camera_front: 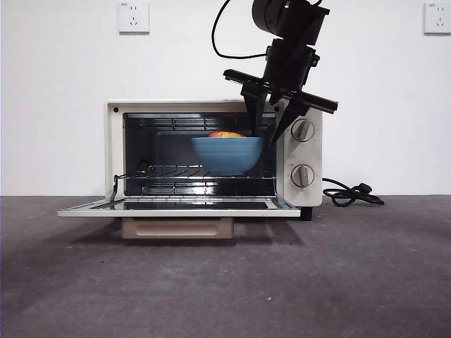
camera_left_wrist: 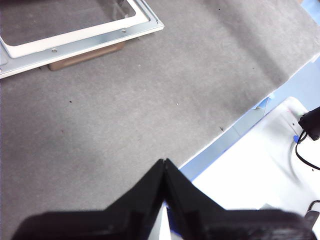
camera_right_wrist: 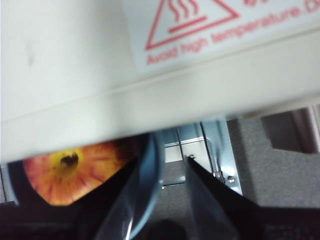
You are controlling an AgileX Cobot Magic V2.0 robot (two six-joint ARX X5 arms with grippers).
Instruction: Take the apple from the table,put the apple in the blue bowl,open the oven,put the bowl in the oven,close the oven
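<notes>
A round red apple with yellow-orange streaks point(camera_front: 225, 134) sits inside a deep, smooth bowl of muted blue point(camera_front: 227, 154), only its top showing above the rim in the front view. In the right wrist view the apple point(camera_right_wrist: 70, 172) shows its stem dimple, with the bowl's blue rim point(camera_right_wrist: 150, 172) just beside it.

The bowl is inside the cavity of a cream-white boxy toaster oven point(camera_front: 118, 151), toward the right side, at about the level of the wire rack point(camera_front: 169, 171).

The right tool point(camera_front: 269, 125) comes down from above in front of the oven's upper right edge. Its two black jaws are open around the bowl's right rim, one inside the bowl and one outside, as the right wrist view point(camera_right_wrist: 167, 172) shows. Above them in that view is the oven's pale top with a red heat-warning label point(camera_right_wrist: 200, 25).

The oven's glass door point(camera_front: 176, 205) is folded down flat and fully open, its beige bar handle point(camera_front: 176, 227) underneath it. Two round knobs point(camera_front: 303, 130) sit on the right panel, and a black cord point(camera_front: 352, 193) lies coiled on the dark grey, mottled counter point(camera_front: 225, 282) to the right.

The left tool point(camera_left_wrist: 164, 167) hangs over bare counter, well apart from the oven door, its jaws pressed together and holding nothing.
</notes>
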